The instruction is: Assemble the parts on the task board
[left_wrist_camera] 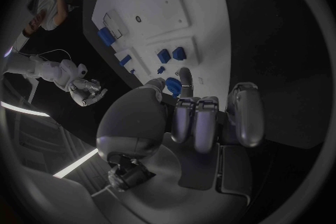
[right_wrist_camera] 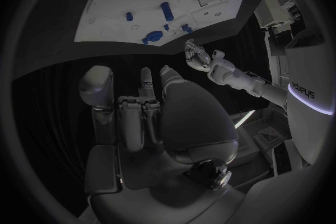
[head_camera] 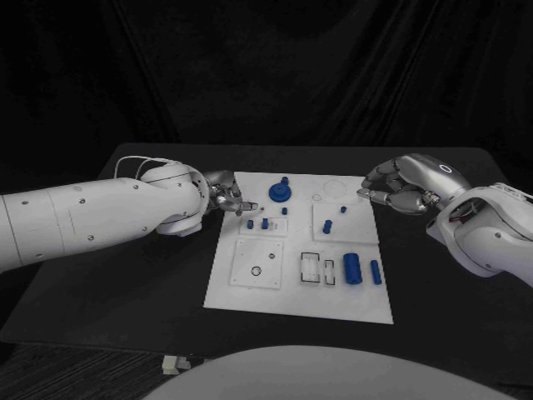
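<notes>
1. Board position – the white task board point(head_camera: 301, 283) lies flat in the middle of the black table point(head_camera: 122, 283), between the two hands.
2. Parts – small blue pieces are seen on the board: a round knobbed part point(head_camera: 280, 192) at the far left corner, short pegs point(head_camera: 258, 223) just below it, two pegs point(head_camera: 326, 225) in the middle right panel, and two longer cylinders point(head_camera: 353, 269) beside the slots near the right edge.
3. Left hand point(head_camera: 227, 197) – held at the board's far left edge, just beside the knobbed part. Fingers are curled in; nothing is seen gripped in the left wrist view, where one fingertip point(left_wrist_camera: 184, 75) points toward the blue pieces.
4. Right hand point(head_camera: 395, 190) – hovers off the board's far right corner, fingers loosely curled, nothing seen held.
5. Handling, judged – parts look like rigid moulded plastic: light, stiff, not fragile, somewhat smooth. Slip and roll are the likely risks for the cylinders.
6. Grip, judged – cylinders are best pinched across the middle of the barrel; pegs at the top end, so the lower end stays free for insertion. The knobbed part is best taken by its upright stem.
</notes>
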Controlling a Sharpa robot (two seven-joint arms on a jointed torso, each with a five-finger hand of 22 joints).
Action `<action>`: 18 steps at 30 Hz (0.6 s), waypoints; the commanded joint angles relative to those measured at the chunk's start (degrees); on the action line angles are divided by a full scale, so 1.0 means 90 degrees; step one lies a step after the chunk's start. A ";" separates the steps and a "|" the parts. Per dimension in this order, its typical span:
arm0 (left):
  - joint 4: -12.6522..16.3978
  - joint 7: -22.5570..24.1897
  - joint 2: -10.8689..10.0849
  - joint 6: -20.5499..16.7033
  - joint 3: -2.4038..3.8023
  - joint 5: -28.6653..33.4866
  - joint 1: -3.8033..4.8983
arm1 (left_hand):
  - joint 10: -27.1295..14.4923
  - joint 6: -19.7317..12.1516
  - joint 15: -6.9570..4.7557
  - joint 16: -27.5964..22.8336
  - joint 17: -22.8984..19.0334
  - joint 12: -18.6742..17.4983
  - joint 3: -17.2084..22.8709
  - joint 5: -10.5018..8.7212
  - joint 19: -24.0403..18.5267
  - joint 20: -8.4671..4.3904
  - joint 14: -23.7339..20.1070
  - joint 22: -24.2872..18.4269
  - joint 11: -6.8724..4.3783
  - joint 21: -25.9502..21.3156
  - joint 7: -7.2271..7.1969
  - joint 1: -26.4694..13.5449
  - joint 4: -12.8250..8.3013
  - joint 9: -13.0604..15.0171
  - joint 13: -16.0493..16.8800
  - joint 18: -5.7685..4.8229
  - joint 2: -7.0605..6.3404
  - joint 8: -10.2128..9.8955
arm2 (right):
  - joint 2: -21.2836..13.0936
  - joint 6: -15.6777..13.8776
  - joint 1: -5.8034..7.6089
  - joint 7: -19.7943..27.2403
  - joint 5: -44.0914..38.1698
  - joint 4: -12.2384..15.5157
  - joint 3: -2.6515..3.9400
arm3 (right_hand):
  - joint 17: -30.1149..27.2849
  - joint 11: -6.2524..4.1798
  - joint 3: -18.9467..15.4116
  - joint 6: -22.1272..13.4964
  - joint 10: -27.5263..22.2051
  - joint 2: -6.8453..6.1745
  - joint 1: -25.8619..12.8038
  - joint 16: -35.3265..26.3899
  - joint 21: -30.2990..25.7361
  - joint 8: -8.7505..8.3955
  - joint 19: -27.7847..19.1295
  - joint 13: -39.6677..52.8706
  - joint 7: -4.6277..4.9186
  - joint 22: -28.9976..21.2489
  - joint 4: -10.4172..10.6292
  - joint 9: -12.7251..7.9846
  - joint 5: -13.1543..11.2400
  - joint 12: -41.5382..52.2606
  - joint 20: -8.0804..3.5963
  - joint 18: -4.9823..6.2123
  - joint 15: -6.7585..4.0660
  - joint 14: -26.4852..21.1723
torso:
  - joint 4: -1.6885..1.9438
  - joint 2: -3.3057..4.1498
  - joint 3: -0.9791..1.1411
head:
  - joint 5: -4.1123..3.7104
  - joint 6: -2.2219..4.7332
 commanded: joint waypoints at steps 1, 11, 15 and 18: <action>-0.0018 0.0116 0.0049 -0.0159 0.0006 -0.0167 -0.0029 | 0.0456 0.0047 -0.0053 0.0016 0.1677 0.0011 -0.0032 -0.0024 0.0044 0.0006 0.0661 0.1188 -0.0059 0.0031 -0.0009 -0.0003 -0.0009 -0.0010 0.1464 0.0078 -0.0060 -0.0023 | -0.0009 0.0008 -0.0017 -0.0100 -0.0011 0.0017 0.0004 | 0.1475 0.0061 -0.0003 0.0021 0.0666 0.0062 0.0013 -0.0020 -0.0038 -0.0012 -0.0049 0.1678 0.0029 0.0655 -0.0041 -0.0010 0.0021 0.0016 -0.0015 0.0092 0.0033 0.0622 | 0.0000 -0.0004 0.0002 | -0.0009 -0.0001; -0.0078 -0.0005 0.0164 0.0242 0.0006 -0.0175 -0.0117 | 0.0443 0.0091 -0.0057 0.0016 0.1677 -0.0007 -0.0037 -0.0032 0.0040 0.0000 0.0661 0.1184 -0.0065 0.0015 -0.0016 -0.0001 -0.0008 -0.0049 0.1449 0.0080 -0.0012 -0.0045 | -0.0013 0.0001 -0.0024 -0.0096 -0.0010 0.0021 0.0004 | 0.1477 0.0063 0.0000 0.0023 0.0666 0.0063 0.0030 -0.0019 -0.0052 -0.0013 -0.0048 0.1678 0.0029 0.0652 -0.0051 -0.0011 0.0032 0.0016 -0.0014 0.0094 0.0033 0.0622 | 0.0001 0.0003 -0.0001 | -0.0031 -0.0001; -0.0092 -0.0076 0.0179 0.0389 0.0006 -0.0175 -0.0169 | 0.0435 0.0104 -0.0059 0.0016 0.1677 -0.0016 -0.0035 -0.0007 0.0032 -0.0002 0.0661 0.1179 -0.0067 -0.0002 -0.0018 0.0010 -0.0012 -0.0070 0.1441 0.0084 0.0008 -0.0061 | -0.0021 -0.0004 -0.0028 -0.0093 -0.0010 0.0029 0.0004 | 0.1477 0.0063 0.0000 0.0023 0.0666 0.0063 0.0030 -0.0019 -0.0052 -0.0013 -0.0048 0.1678 0.0029 0.0652 -0.0051 -0.0011 0.0032 0.0016 -0.0014 0.0094 0.0033 0.0622 | -0.0002 0.0005 0.0001 | -0.0035 -0.0001; -0.0101 -0.0100 0.0183 0.0436 0.0006 -0.0176 -0.0196 | 0.0429 0.0105 -0.0060 0.0016 0.1677 -0.0024 -0.0036 0.0017 0.0022 -0.0003 0.0661 0.1173 -0.0067 -0.0024 -0.0017 0.0017 -0.0013 -0.0085 0.1434 0.0088 0.0018 -0.0075 | -0.0027 -0.0006 -0.0029 -0.0093 -0.0010 0.0032 0.0004 | 0.1469 0.0063 -0.0001 0.0024 0.0666 0.0061 0.0032 -0.0025 -0.0055 -0.0013 -0.0048 0.1678 0.0030 0.0651 -0.0052 -0.0011 0.0034 0.0016 -0.0014 0.0094 0.0033 0.0620 | -0.0003 0.0002 0.0001 | -0.0038 -0.0001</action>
